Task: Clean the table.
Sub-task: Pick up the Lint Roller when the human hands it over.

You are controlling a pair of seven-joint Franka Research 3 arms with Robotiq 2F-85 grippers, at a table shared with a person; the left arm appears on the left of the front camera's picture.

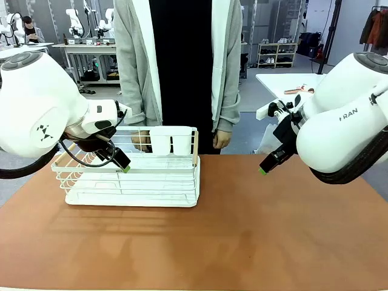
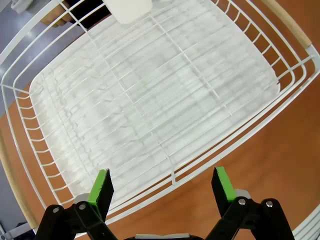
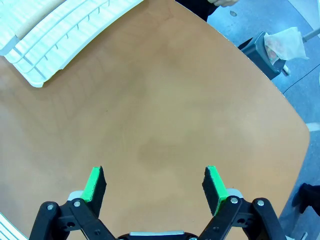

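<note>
- Directly under the left gripper (image 2: 162,184), whose jaws stand wide apart and empty, runs the near rim of the white wire rack (image 1: 130,182), which sits on the table (image 1: 242,236)
- Right gripper (image 3: 154,181) hangs above bare table top, well apart from the rack, its green-padded jaws equally wide and holding nothing
- Table top is smooth, matte, reddish-brown; the rack is thin white wire with a pale wooden end bar (image 2: 289,23) and a ribbed white tray (image 2: 150,115) inside
- "FRAN" reads on the right arm (image 1: 348,114)
</note>
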